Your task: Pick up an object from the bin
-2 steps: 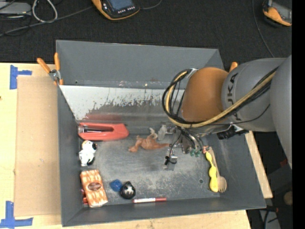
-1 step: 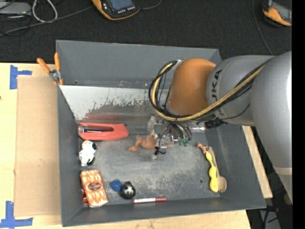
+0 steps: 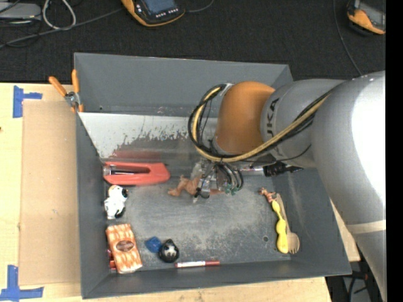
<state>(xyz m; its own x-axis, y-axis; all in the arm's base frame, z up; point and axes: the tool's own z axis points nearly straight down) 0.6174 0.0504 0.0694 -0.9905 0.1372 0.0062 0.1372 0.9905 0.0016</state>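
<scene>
1. A grey metal bin [image 3: 88, 168] is seen from above, with a handful of small things spread over its floor.
2. The robot arm reaches in from the right. An orange cover and looped cables at its wrist hide much of the tool.
3. The gripper [image 3: 206, 187] hangs low over the middle of the bin floor. Whether it is open or closed cannot be told, as the wrist blocks the view.
4. A small brown toy figure [image 3: 184, 186] lies on the floor at the gripper's left side, its near end right at the gripper. Whether the two touch cannot be told, and nothing can be seen held.
5. A red stapler [image 3: 135, 173] lies left of the figure, near the bin's left wall.
6. Below the stapler sits a small white and black toy animal [image 3: 115, 201].
7. In the lower left corner lies an orange patterned packet [image 3: 124, 247]. Just right of it are a small blue piece [image 3: 153, 244] and a round black thing [image 3: 169, 251].
8. A thin red and white stick [image 3: 198, 264] lies along the front wall.
9. A yellow plastic spoon [image 3: 281, 225] lies well apart on the right side.
</scene>
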